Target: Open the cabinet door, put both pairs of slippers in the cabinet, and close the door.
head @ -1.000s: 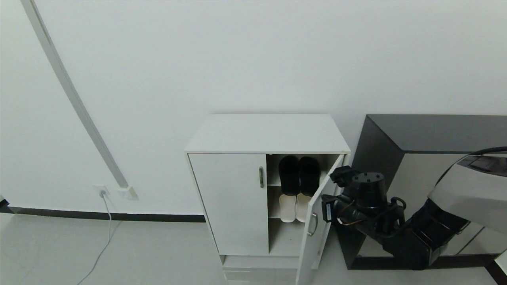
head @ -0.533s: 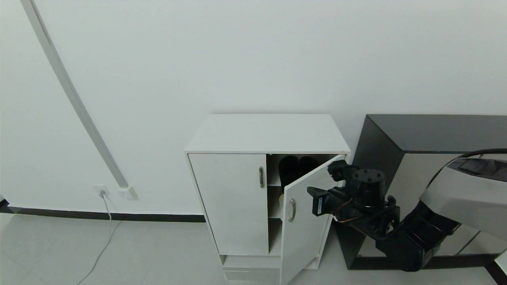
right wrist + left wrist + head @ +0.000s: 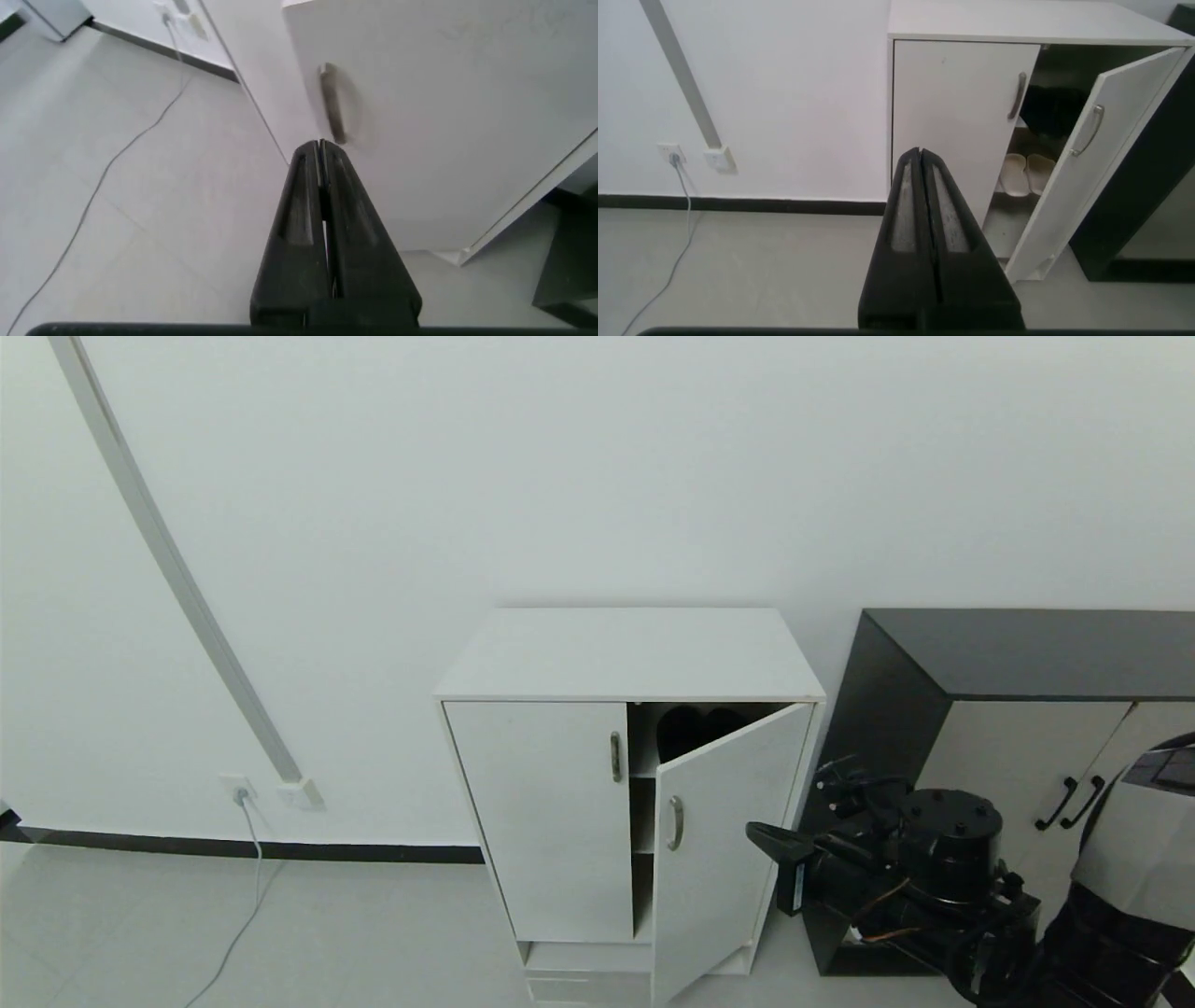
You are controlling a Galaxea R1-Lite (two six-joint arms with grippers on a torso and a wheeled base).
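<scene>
Just beside the ajar door (image 3: 738,821) of the cabinet (image 3: 625,653), hovers with right end effector (image 3: 320,149) pressed together, black slippers (image 3: 691,728) and white slippers (image 3: 1025,173) already shelved inside, leaving only the last push to shut it.

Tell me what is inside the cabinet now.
Black slippers sit at the top, white slippers one level below. The half-open door hides the rest of the inside.
</scene>
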